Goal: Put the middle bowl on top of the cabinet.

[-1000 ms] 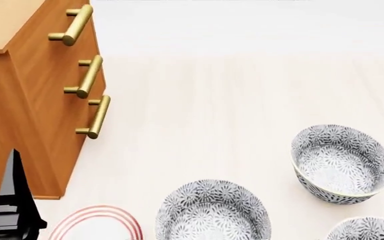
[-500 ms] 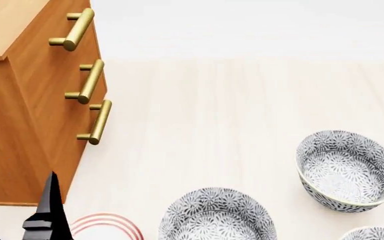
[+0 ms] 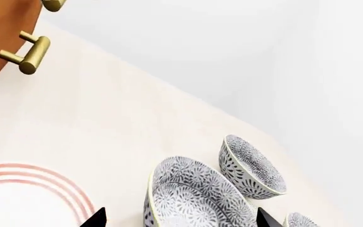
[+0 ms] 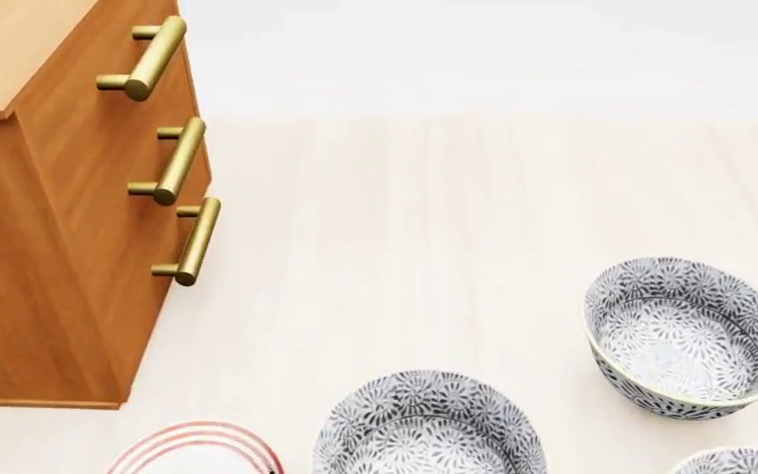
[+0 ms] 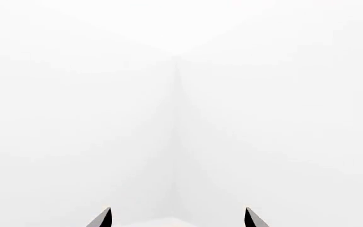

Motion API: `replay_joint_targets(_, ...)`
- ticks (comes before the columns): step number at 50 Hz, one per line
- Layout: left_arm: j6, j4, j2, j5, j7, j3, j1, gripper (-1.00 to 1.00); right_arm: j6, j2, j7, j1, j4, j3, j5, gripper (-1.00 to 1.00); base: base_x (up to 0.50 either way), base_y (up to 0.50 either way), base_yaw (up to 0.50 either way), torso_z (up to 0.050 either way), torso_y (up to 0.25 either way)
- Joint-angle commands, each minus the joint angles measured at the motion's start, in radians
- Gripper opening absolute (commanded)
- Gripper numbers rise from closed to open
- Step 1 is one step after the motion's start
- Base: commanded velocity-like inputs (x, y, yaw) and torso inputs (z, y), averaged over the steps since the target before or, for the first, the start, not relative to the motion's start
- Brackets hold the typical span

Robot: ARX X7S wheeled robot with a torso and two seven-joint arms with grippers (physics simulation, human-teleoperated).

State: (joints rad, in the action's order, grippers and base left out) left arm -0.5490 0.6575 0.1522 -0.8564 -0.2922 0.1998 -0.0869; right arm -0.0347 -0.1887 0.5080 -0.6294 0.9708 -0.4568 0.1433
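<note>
On the head view's left stands the cabinet (image 4: 50,257), its orange-brown side and front rising from the pale floor (image 4: 445,227), its lighter top (image 4: 11,49) bare where it shows; three brass handles (image 4: 179,161) run down its front edge. Just right of the cabinet's foot, cut by the lower edge, lies a red-ringed plate (image 4: 201,446); beside it, near but apart, sits the middle bowl (image 4: 428,427), upright on the floor, well clear of the cabinet. Further right, apart from it, a second bowl (image 4: 686,337) stands upright; the rim of a third bowl (image 4: 737,461) shows at the lower right corner. No arm appears in the head view.

In the left wrist view, the left gripper (image 3: 176,221) shows only two dark fingertips (image 3: 96,218) spread wide apart, holding nothing; the middle bowl (image 3: 194,196) lies between them and beyond, not touched as far as one can see; the plate (image 3: 24,198) is to one side, the second bowl (image 3: 251,166) beyond.

The right gripper (image 5: 177,220) likewise has its tips (image 5: 101,219) parted and empty, facing blank white walls (image 5: 181,94).
</note>
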Motion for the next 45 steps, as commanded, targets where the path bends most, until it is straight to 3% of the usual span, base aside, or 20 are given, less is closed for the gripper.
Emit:
replay_joint_targets(1,0.037,-0.024,-0.035,-0.015,-0.028,-0.011,-0.016,1.00,-0.012,-0.002,-0.001,-0.017,0.004,-0.005,-0.003,1.00,0.00,0.00,0.00,0.000,0.000)
replay_joint_targets(4,-0.049,-0.096,-0.059,-0.117,-0.177,-0.069,0.050,1.00,-0.006,-0.002,0.005,-0.020,0.015,-0.012,-0.004,1.00,0.00,0.00,0.00,0.000,0.000)
replay_joint_targets(9,-0.100,-0.045,-0.071,-0.041,-0.359,-0.051,0.135,1.00,0.013,-0.005,0.008,-0.001,0.015,0.016,-0.035,1.00,0.00,0.00,0.00,0.000,0.000)
replay_joint_targets(17,-0.173,0.026,-0.082,0.003,-0.513,0.009,0.190,1.00,0.027,-0.007,0.016,0.017,0.015,0.034,-0.045,1.00,0.00,0.00,0.00,0.000,0.000)
replay_joint_targets(25,-0.212,0.076,-0.092,-0.010,-0.577,0.067,0.212,1.00,0.027,-0.003,0.022,0.016,0.019,0.049,-0.060,1.00,0.00,0.00,0.00,0.000,0.000)
replay_joint_targets(45,-0.145,-0.015,-0.109,0.027,-0.570,0.198,0.204,1.00,0.000,-0.005,0.027,-0.013,0.022,0.029,-0.041,1.00,0.00,0.00,0.00,0.000,0.000)
